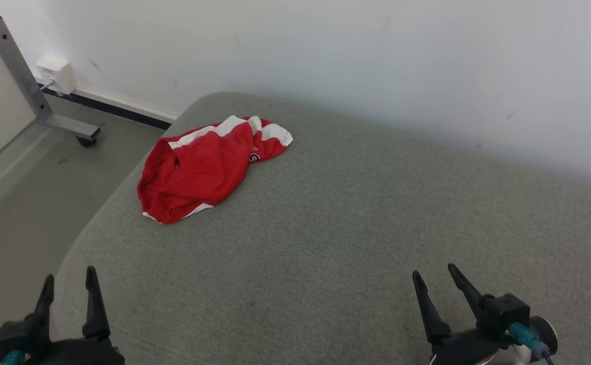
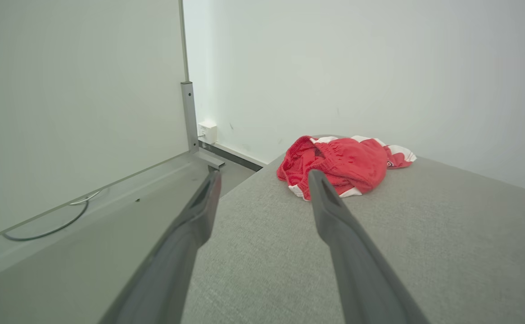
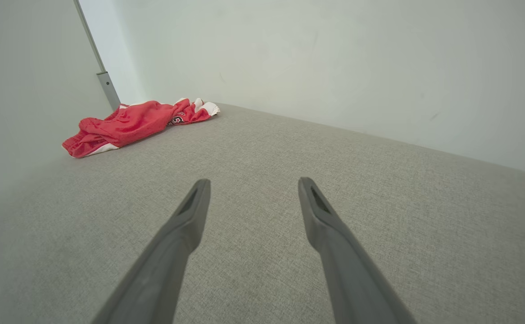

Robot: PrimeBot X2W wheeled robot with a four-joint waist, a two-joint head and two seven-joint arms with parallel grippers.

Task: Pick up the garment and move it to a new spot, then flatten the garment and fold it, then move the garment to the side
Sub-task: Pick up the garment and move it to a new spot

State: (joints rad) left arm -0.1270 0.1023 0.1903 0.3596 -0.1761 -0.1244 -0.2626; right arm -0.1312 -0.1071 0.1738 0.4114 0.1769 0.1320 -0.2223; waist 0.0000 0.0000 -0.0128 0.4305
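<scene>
Crumpled red-and-white shorts (image 1: 209, 167) lie well ahead of the left tool (image 1: 69, 274), farther from the right tool (image 1: 434, 269); both tools wide, empty; the shorts' print is half-hidden.

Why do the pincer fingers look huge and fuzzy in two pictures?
Left wrist view: the left pincer sits right by the lens, so it looms large and soft. Right wrist view: the same goes for the right pincer. Head view: both are farther off, so they look small and crisp.

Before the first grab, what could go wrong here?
1. The red garment sits near the grey cushion's far-left edge; a clumsy pinch might push it onto the floor.
2. It lies bunched, so a grab may catch several layers.
3. The right gripper, open, is far from it: a stretched reach.
</scene>
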